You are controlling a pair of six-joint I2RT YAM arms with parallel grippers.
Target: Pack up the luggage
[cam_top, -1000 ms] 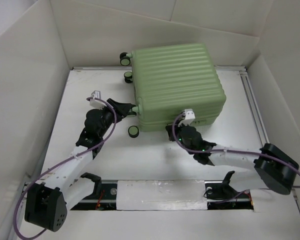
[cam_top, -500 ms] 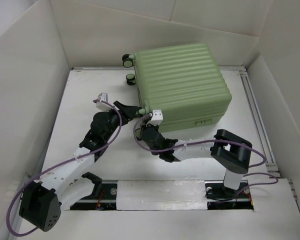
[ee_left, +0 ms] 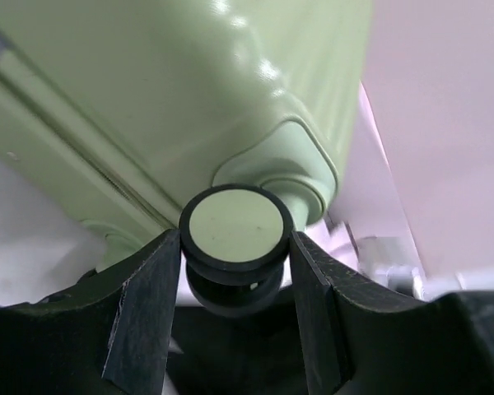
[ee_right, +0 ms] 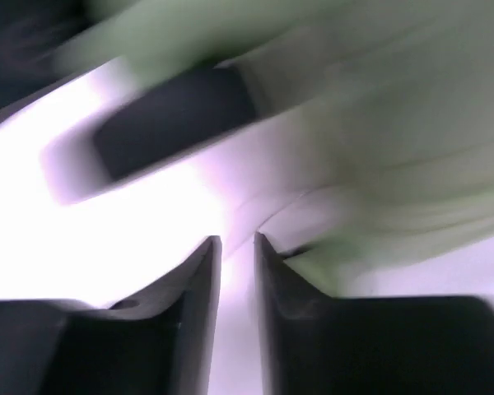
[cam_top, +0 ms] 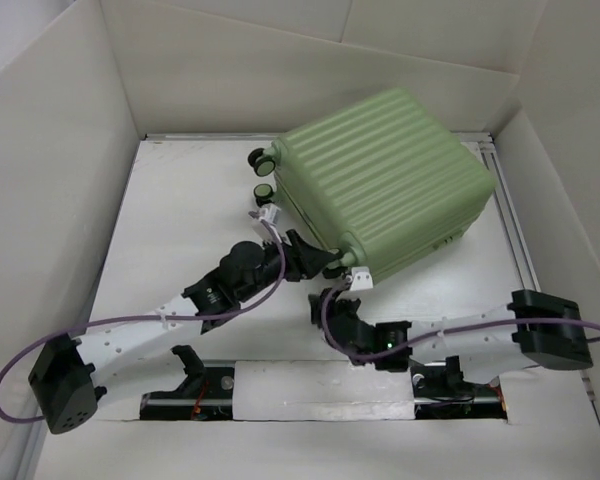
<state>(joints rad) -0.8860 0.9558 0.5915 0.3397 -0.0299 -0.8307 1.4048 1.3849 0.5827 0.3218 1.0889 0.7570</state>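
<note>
Your left gripper [ee_left: 235,240] is clamped on one wheel [ee_left: 237,228] of the luggage [cam_top: 390,170]. It's the black one with the pale green cap, sitting square between the two fingers [ee_left: 144,304], and both of them press on its sides. The corner of the shell is right above and ahead of the fingertips and pretty much fills that wrist view.

From the top camera the luggage is shut, ribbed side up, and turned askew on the table [cam_top: 180,200]. It stretches away from that hand toward the far right. The other wheels [cam_top: 263,160] stick out on its left end, out beyond the gripper.

Your right gripper [ee_right: 236,241] is just on the near side of the left one, tucked in at the near corner of the case. Its wrist view is badly smeared, but you can see the jaws a narrow slit apart with nothing between them. Green shell sits ahead and right of the tips; can't tell if they touch it.
</note>
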